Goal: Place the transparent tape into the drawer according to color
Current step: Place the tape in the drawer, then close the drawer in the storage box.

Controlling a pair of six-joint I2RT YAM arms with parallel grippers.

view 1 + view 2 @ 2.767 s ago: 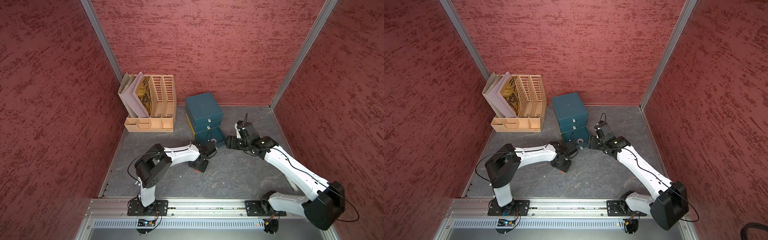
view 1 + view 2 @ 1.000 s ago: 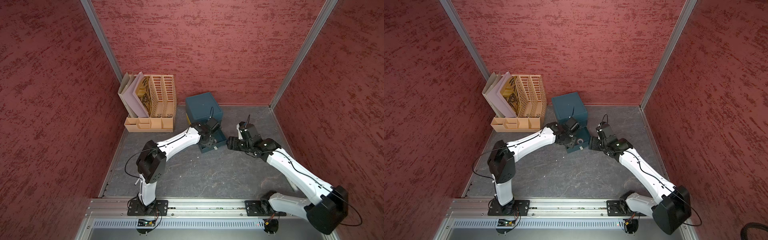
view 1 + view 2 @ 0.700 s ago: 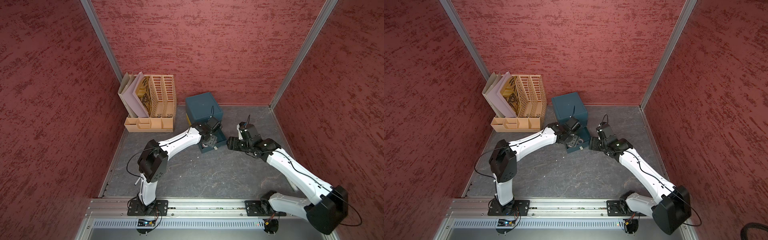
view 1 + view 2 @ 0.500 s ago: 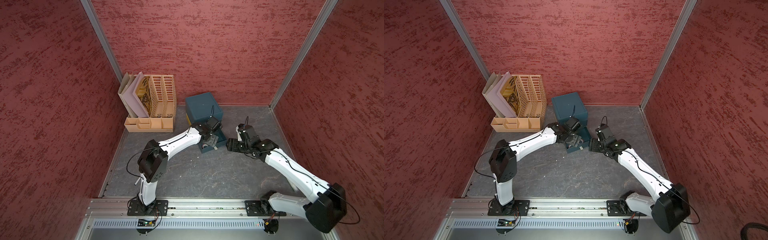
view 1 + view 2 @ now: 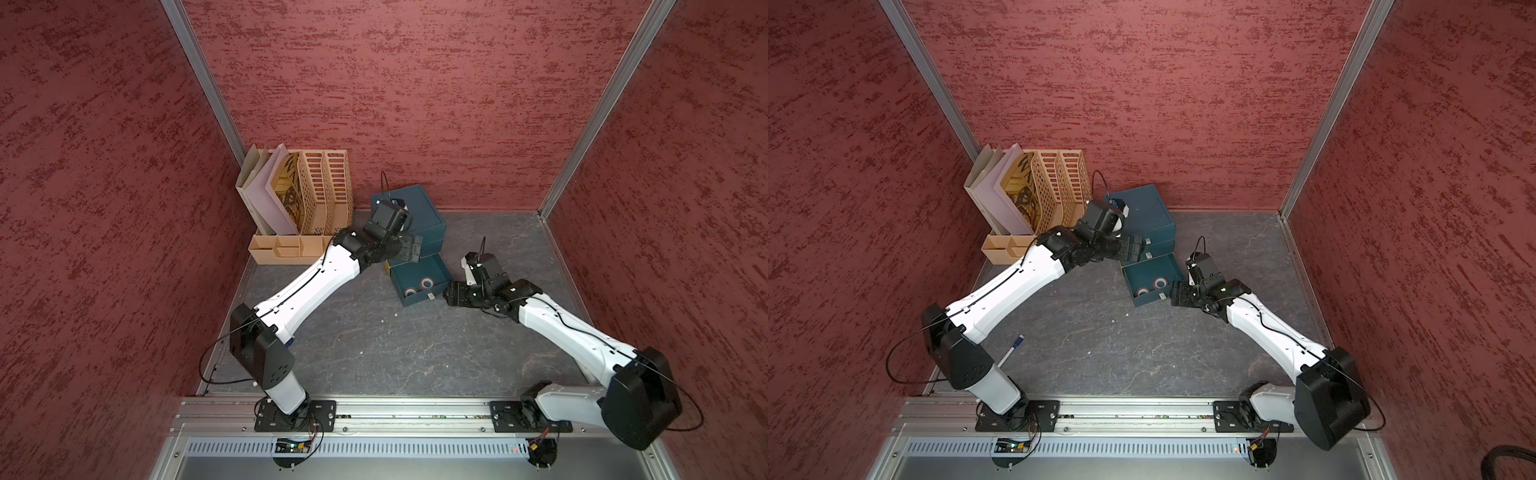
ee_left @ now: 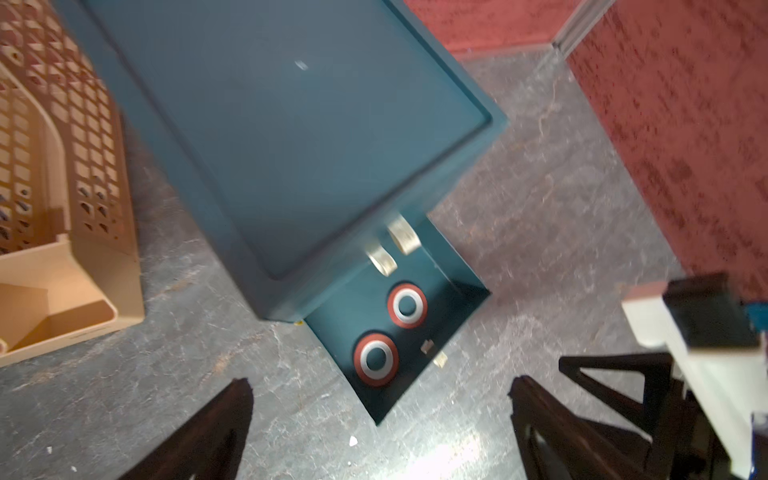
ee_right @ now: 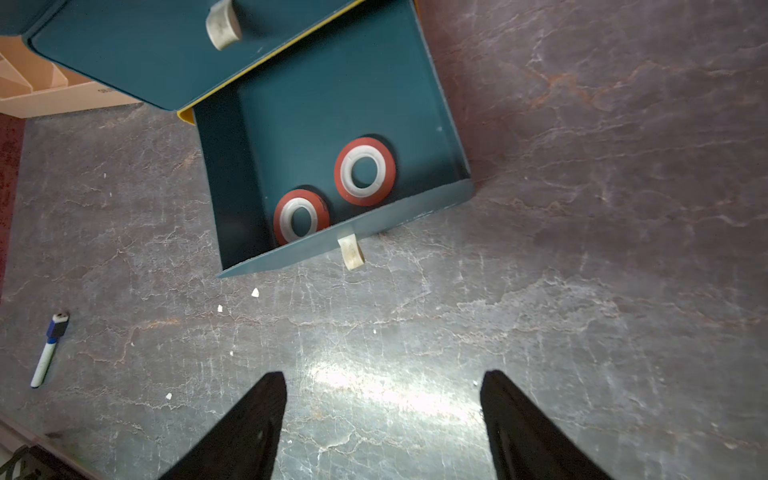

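Note:
Two red rolls of transparent tape with white cores (image 7: 365, 171) (image 7: 301, 216) lie flat in the open bottom drawer (image 7: 316, 95) of a teal cabinet (image 5: 415, 208). They show in both top views (image 5: 427, 284) (image 5: 1143, 291) and in the left wrist view (image 6: 407, 306) (image 6: 375, 359). My left gripper (image 6: 380, 382) hangs open and empty above the drawer, by the cabinet's front (image 5: 409, 251). Just off the drawer's front right corner, my right gripper (image 7: 384, 374) (image 5: 451, 295) is low over the floor, open and empty.
A beige file organizer (image 5: 307, 199) with folders stands left of the cabinet against the back wall. A blue-capped marker (image 5: 1011, 351) lies on the floor near the left arm's base. Red walls close in on three sides. Small white crumbs dot the grey floor.
My left gripper has opened wide and risen from the drawer toward the cabinet front. The near red roll now lies free in the drawer. The right arm has barely moved.

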